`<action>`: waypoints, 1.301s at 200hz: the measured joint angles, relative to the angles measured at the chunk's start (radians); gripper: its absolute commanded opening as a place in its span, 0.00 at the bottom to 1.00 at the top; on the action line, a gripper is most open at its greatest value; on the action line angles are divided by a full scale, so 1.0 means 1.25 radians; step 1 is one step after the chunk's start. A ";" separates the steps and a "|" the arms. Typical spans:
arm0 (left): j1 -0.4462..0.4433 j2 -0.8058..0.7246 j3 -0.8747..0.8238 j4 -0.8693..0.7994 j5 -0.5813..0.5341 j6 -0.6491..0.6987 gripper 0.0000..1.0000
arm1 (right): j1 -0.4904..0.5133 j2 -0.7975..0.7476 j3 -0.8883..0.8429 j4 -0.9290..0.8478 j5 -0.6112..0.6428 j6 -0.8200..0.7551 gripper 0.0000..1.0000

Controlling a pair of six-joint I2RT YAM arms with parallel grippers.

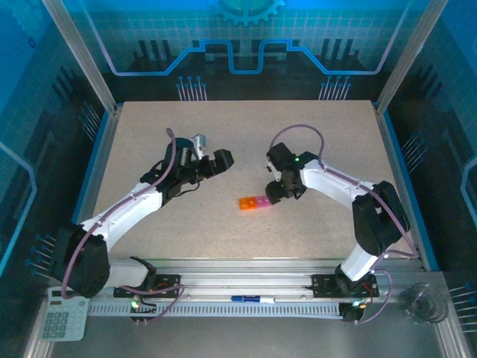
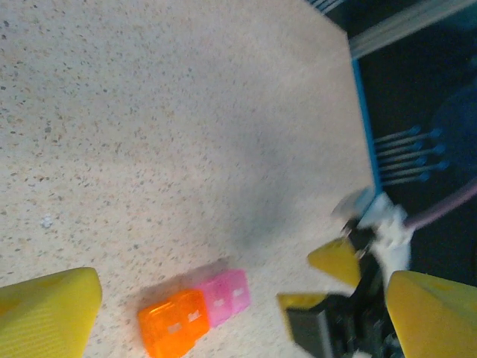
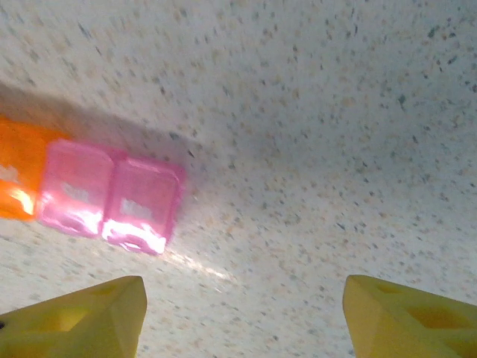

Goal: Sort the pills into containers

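The containers [image 3: 108,195] are a short strip of joined square compartments, two orange and two pink. They lie flat near the middle of the surface [image 1: 149,127], and their lids look to be down, though blur makes that uncertain. Being thin translucent plastic, the strip is probably very light, stiff rather than yielding, and smooth enough to skid on the speckled top at any sideways nudge. The flip lids and their hinges look like the weak parts. The soundest hold would be across the strip's narrow width, with fingertips on the two long side walls and clear of the lids. It sits so low that the fingertips would have to come almost down to the surface. To lift a lid, one end probably has to be steadied, or the whole strip will tip or slide. The right gripper [image 3: 246,298] hangs just beside the pink end with its jaws apart. Only bare surface shows between its yellow fingertips [image 3: 82,321], and the strip lies off to one side of them, untouched. The left gripper [image 1: 221,159] is farther off on the other side with its jaws spread wide and nothing in them. A small pale bottle [image 1: 198,141] stands just behind it.
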 measured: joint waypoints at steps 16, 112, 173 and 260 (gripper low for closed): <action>-0.035 0.015 0.030 -0.061 -0.026 0.066 0.99 | -0.010 0.007 0.000 0.026 -0.034 0.018 0.71; -0.164 0.106 0.082 -0.286 -0.179 0.316 0.99 | -0.005 0.095 0.006 0.115 -0.106 0.068 0.71; -0.210 0.166 0.096 -0.315 -0.224 0.375 0.99 | -0.002 0.118 -0.013 0.148 -0.109 0.076 0.70; -0.277 0.232 0.111 -0.316 -0.252 0.441 0.99 | -0.001 0.117 -0.027 0.173 -0.121 0.076 0.70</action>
